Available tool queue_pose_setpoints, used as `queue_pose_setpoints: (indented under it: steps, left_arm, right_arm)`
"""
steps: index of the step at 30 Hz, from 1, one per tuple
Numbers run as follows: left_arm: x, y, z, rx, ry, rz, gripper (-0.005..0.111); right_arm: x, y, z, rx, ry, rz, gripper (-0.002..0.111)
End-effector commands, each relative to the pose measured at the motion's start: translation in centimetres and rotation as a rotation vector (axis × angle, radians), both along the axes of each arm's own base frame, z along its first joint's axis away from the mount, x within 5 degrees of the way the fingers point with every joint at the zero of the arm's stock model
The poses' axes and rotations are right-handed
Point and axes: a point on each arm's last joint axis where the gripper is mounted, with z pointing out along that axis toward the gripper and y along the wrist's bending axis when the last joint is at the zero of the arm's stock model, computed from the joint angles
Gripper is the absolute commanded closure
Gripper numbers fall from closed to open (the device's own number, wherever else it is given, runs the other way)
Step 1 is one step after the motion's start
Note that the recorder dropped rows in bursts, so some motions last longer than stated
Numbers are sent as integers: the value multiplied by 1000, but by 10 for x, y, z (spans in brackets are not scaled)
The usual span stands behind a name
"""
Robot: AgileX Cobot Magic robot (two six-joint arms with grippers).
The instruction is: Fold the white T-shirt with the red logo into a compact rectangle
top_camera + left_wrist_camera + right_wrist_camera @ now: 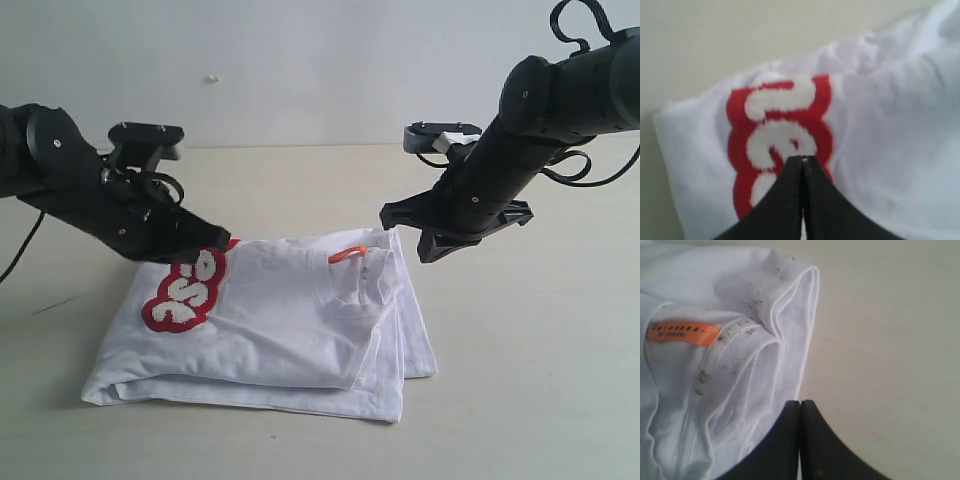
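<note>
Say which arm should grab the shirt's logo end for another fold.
Left, probably. The left gripper, shut, hangs over the red logo at that end of the shirt; the right gripper sits by the orange tag.

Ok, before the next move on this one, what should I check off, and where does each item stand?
1. Left end effector shut, no cloth pinched: ok.
2. Right end effector shut, no cloth pinched: ok.
3. White T-shirt lies folded in layers on the table: ok.
4. Layer edges flush: not ok, lower layers stick out at the near right corner.
5. Both tips clear of the cloth: cannot tell.
</note>
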Motion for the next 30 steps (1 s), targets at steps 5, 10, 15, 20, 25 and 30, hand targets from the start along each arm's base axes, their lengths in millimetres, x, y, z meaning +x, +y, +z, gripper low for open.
queue_pose_setpoints:
  steps: [5,10,15,20,25,30]
  left_arm:
    - [-21,8,-42,150,323,-123,107]
    - [-22,9,-55,172,363,-121,107]
    - [-17,7,-30,134,252,-104,107]
    - [-17,0,3,20,145,-73,107]
    - [-38,-33,-9,-9,164,-267,107]
    - [-57,-66,-47,46,214,-376,107]
  right_arm:
    - [-3,1,1,0,19,19,108]
    - [-4,1,1,0,26,21,108]
    - [-3,1,1,0,21,20,108]
    - [-3,1,1,-1,14,18,108]
    - [-2,1,1,-1,10,17,108]
    - [-3,1,1,0,18,19,108]
